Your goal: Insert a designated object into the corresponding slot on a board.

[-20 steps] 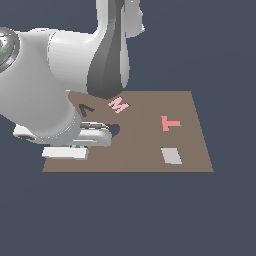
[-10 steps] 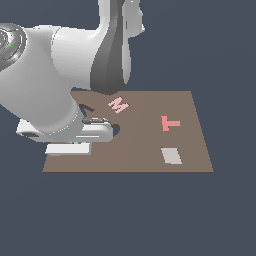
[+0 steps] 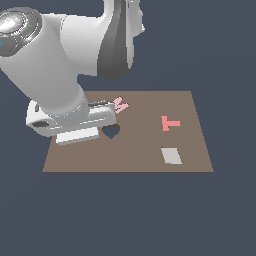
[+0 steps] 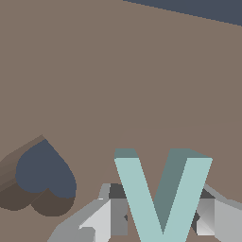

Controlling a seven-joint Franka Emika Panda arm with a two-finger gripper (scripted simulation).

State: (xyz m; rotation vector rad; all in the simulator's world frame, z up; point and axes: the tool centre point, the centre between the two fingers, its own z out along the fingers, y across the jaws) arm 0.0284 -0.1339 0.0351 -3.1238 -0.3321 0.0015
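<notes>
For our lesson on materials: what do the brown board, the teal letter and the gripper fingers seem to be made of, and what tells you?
All are simulator renders, so only a guess. The board: matte brown, perhaps wood or card; flat colour, no grain or shine. The teal letter: like matte plastic; uniform pale colour, crisp edges. The gripper fingers: like grey metal or hard plastic; shaded light-and-dark facets.

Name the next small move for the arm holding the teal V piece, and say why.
Probably carry the teal V piece a little further across the brown board to look for its matching cut-out. The fingers flank it, only the heart-shaped cut-out shows nearby, and no V-shaped slot is in view.
</notes>
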